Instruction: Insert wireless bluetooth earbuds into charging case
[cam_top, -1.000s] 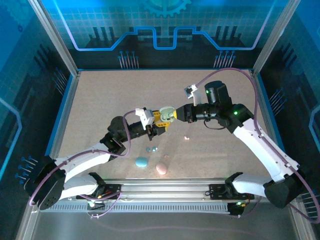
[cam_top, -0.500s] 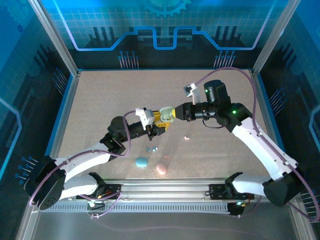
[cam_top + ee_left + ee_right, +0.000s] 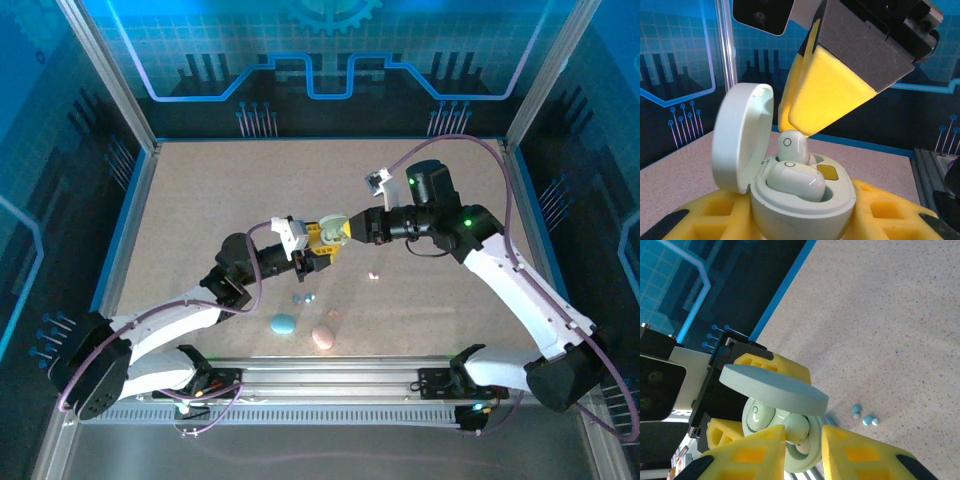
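Top view, frame centre: the left gripper [image 3: 318,243] pinches an open pale teal-grey oval charging case [image 3: 333,226], and the right gripper [image 3: 347,230] meets it.

Left wrist view, lower centre: one pale teal-grey pebble earbud [image 3: 796,181] sits seated, and a second earbud [image 3: 793,145] stands upright.

Right wrist view, bottom: the right gripper's fingers [image 3: 752,455] narrowly flank the second earbud. I cannot tell whether they grip it.

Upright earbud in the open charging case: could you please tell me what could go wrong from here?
1. The upright earbud stands tilted beside the seated earbud, not down in its well; once released it may tip out of the charging case.
2. The right claw sits close beside the open lid; withdrawing could jolt the case held by the left claw.
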Action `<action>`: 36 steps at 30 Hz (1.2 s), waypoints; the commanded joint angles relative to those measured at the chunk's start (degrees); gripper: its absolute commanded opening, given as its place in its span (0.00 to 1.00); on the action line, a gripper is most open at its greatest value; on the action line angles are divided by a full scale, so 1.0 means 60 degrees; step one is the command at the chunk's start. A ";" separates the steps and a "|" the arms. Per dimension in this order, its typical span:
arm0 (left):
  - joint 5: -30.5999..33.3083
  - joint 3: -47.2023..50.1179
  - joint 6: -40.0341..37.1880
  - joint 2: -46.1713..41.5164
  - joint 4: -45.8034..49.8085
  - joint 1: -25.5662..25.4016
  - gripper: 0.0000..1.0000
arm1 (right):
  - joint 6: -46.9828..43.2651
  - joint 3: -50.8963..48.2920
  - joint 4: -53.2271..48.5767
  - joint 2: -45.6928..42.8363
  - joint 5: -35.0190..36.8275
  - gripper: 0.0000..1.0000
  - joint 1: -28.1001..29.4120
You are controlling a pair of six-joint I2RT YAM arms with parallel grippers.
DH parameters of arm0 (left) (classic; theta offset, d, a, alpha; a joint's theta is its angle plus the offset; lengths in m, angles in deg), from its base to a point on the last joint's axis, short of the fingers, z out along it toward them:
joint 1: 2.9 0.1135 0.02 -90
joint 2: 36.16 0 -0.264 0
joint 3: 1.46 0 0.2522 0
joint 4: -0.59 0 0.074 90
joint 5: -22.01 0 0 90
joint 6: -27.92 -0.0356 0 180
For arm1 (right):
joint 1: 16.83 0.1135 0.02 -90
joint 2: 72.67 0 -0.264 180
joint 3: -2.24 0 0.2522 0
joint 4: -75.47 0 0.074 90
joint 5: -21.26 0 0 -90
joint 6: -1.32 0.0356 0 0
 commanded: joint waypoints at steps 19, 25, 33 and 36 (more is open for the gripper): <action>-0.0088 0.0055 -0.0168 -0.0272 -0.0655 -0.0058 0.34 | 0.0088 0.0344 -0.0304 -0.0173 0.0661 0.22 0.0171; -0.0044 0.0070 -0.0230 -0.0281 -0.0634 -0.0062 0.34 | 0.0053 0.0187 -0.0067 -0.0630 0.0952 0.26 0.0171; -0.0302 0.0026 -0.0275 -0.0177 -0.0539 -0.0061 0.34 | 0.0403 0.0529 0.0521 -0.0686 0.1427 0.41 0.0055; -0.0425 0.0011 -0.0274 -0.0177 -0.0531 -0.0055 0.34 | 0.0632 0.0917 0.0641 -0.0326 0.1391 0.48 0.0039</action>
